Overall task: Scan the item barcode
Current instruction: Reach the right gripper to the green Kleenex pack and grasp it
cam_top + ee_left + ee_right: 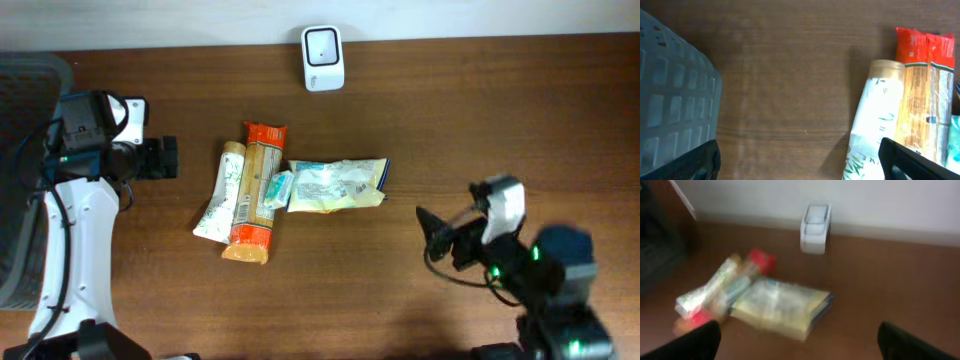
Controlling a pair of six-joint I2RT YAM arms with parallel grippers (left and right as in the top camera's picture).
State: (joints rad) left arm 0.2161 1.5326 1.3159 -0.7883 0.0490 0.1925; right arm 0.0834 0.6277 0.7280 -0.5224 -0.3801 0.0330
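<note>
The left gripper (pixel 166 158) and right gripper (pixel 432 236) both gape wide, empty, well apart over the brown wooden table (pixel 480 110). Between them a white plastic tube (pixel 217 200), orange pasta packet (pixel 258 190) and yellow-blue pouch (pixel 335 186) lie touching; the white boxy scanner (pixel 323 58) sits at the far edge.

1 scanner (pixel 323 58), 1 tube (pixel 222 193), 2 packets (pixel 258 190), 1 pouch (pixel 335 186), 1 basket (pixel 20 100).

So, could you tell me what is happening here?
Two robot arms are set to scan an item's barcode, but nothing is picked up yet. The left end effector and right end effector are both open and empty, either side of a white tube, an orange packet and a yellow pouch lying together. The scanner stands behind them.
</note>
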